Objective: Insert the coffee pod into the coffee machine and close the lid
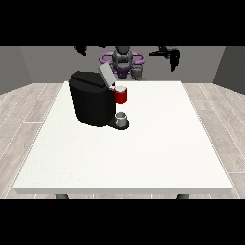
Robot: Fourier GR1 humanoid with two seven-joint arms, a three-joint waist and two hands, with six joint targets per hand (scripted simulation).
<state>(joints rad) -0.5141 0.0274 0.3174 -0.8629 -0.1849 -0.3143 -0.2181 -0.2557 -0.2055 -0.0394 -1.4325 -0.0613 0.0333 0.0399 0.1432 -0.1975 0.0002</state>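
Both hands are lifted high above the far edge of the table [191, 143], close to the top of the view, and neither one touches anything. At the view's right the hand [173, 56] hangs from a raised arm with its dark fingers pointing down; they look rather straight and they hold nothing. At the view's left the other hand [80, 49] shows only as a small dark shape, so I cannot tell if its fingers are open or curled, but nothing is seen in it. Between the two hands sits the robot [123, 60], grey with purple rings at its shoulders, behind the far side of the table. On the table, in the left part and toward the far half, stands the black machine [91, 103]. Its grey lid [106, 74] is up and tilted back toward the view's left, so the top of the machine is open. Just under the lid, at the front right of the machine, there is a red part [121, 96] with a pale round top; I cannot tell if this pale top is the pod or only a piece of the machine. Below it, a small grey cup [121, 117] stands on the dark base of the machine. Both hands are well apart from the machine. Around the table lies a floor [28, 110] of grey planks.
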